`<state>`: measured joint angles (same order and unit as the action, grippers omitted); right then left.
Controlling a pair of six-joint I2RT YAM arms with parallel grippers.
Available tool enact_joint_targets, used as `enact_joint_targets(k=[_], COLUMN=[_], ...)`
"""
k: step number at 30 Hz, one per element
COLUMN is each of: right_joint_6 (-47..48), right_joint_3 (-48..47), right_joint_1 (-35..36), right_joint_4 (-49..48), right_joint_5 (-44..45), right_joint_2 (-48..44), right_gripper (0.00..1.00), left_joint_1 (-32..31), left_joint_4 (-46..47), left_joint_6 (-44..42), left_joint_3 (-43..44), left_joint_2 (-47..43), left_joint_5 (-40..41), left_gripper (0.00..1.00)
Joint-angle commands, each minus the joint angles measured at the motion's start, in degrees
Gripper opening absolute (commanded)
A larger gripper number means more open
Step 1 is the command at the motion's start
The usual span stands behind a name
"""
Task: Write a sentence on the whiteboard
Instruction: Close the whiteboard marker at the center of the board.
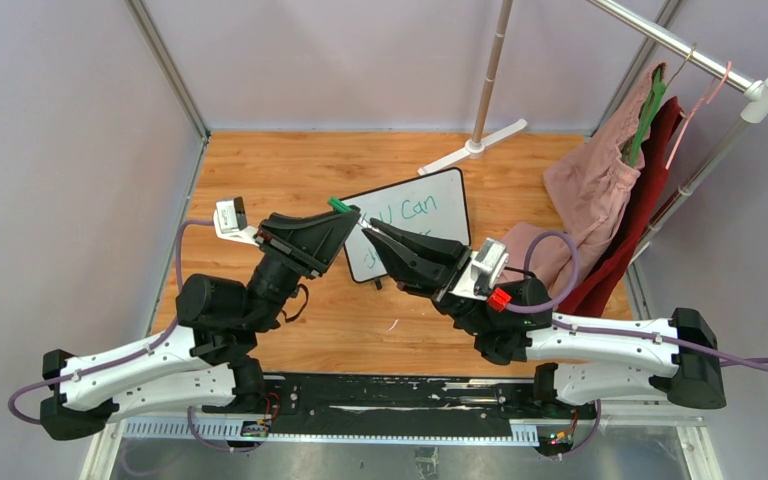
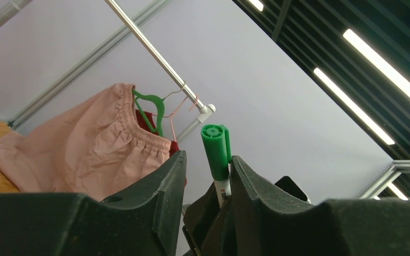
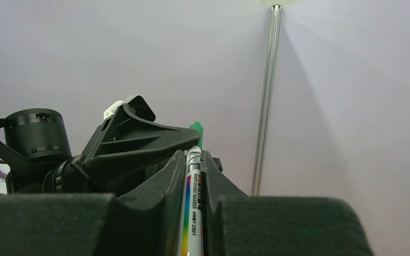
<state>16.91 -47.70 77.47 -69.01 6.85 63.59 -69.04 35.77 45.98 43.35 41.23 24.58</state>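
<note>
Whiteboard [image 1: 448,195]: flat on wooden tabletop [image 1: 260,170], centre, near edge under both grippers. Sentence [image 1: 407,209]: green, only "U Can" legible; second line hidden by arms.

Right gripper [image 3: 193,156]: narrow, clamped on marker [image 3: 192,213] barrel, raised above board.

Left gripper [image 2: 208,157]: jaws partly apart, straddling green cap [image 2: 215,146]; gap visible on one side of cap.

Grippers meet tip to tip over left part of board.

Pink garment [image 1: 590,180]: on rack, far right.

The left arm [image 1: 130,368] and right arm [image 1: 610,338] have white shells, black joints and purple cables [image 1: 760,366].
</note>
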Motion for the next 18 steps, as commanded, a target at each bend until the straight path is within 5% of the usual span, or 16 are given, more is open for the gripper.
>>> enact_joint_targets(k=[1, 8, 14, 18], right_joint_6=[-1.43, -1.53, -2.33, -3.41], right_joint_3=[0.59, 0.81, 1.91, 2.25], right_joint_1=[-0.44, -0.39, -0.39, -0.39], right_joint_4=[-2.72, -2.53, -2.49, 0.62], right_joint_5=[-1.16, -1.18, 0.01, 0.92], right_joint_2=[-0.75, -1.05, -2.16, -3.95], right_gripper=[0.0, 0.0, 0.01, 0.32], left_joint_1=[-0.41, -0.4, -0.4, -0.4], left_joint_4=[1.51, 1.5, 1.41, -1.97], left_joint_6=[-0.73, -0.23, -0.14, -1.33], left_joint_3=[2.11, 2.2, 1.53, 2.08], left_joint_2=[0.53, 1.26, 0.83, 0.19], left_joint_5=[0.04, -0.45, 0.36, 1.36], left_gripper=[0.4, 0.33, 0.02, 0.0])
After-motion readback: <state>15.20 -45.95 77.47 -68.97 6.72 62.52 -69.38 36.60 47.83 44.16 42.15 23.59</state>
